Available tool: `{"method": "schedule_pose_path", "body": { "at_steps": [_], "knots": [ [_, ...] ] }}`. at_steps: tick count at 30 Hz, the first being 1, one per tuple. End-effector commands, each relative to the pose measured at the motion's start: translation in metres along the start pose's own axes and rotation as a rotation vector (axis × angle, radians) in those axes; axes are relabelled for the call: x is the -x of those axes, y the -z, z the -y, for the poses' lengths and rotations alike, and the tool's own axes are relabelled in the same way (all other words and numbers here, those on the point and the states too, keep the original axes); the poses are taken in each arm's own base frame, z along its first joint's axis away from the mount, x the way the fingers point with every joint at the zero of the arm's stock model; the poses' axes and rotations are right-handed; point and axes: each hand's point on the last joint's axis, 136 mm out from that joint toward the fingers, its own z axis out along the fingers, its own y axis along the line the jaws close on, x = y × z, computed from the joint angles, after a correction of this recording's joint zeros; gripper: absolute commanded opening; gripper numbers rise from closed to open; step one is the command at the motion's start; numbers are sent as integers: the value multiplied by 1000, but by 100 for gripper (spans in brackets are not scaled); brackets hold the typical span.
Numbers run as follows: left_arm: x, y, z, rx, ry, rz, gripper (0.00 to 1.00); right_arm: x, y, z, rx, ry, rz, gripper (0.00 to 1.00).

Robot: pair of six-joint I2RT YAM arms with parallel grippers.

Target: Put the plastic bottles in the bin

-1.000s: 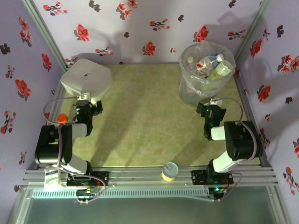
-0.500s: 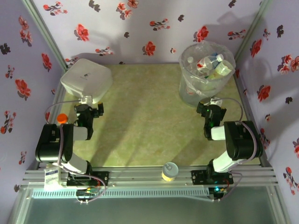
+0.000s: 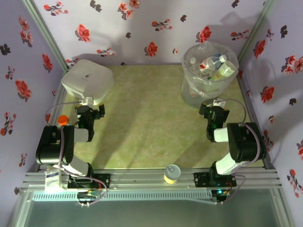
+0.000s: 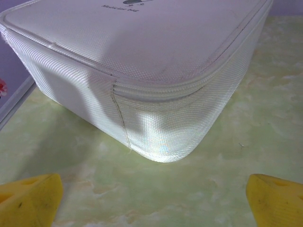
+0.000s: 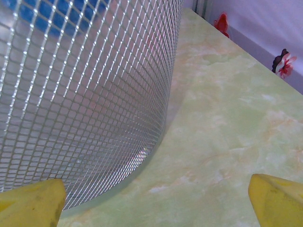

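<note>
The bin (image 3: 191, 90), a round translucent bucket lined with a clear bag, stands at the back right and holds several plastic bottles (image 3: 211, 65) with white and blue caps. My right gripper (image 3: 217, 102) sits low just in front of the bin's base. In the right wrist view the bin's gridded wall (image 5: 85, 94) stands close ahead on the left, and my right gripper (image 5: 151, 208) is open with bare table between its yellow fingertips (image 5: 28, 203). My left gripper (image 3: 88, 98) is at the white box's near corner. In its wrist view my left gripper (image 4: 151, 208) is open and holds nothing.
A white rounded square box (image 3: 87, 81) lies at the back left, its corner (image 4: 161, 142) close ahead in the left wrist view. An orange-capped bottle (image 3: 62, 119) stands by the left arm. A short yellow can (image 3: 172, 174) sits on the front rail. Flowered walls close in three sides.
The left arm shifted slightly a second ago and has been still since. The right arm and the bin have not moved.
</note>
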Motion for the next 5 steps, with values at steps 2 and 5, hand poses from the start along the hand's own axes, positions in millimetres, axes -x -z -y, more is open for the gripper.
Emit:
{"method": "schedule_pose_path", "body": {
  "at_steps": [2,5],
  "knots": [
    [8,-2,-1,-2,-7,31,100,15,-3,0,-4,-11,37,100],
    [9,-2,-1,-3,-8,32,100,15,-3,1,-5,-10,42,100]
  ]
}}
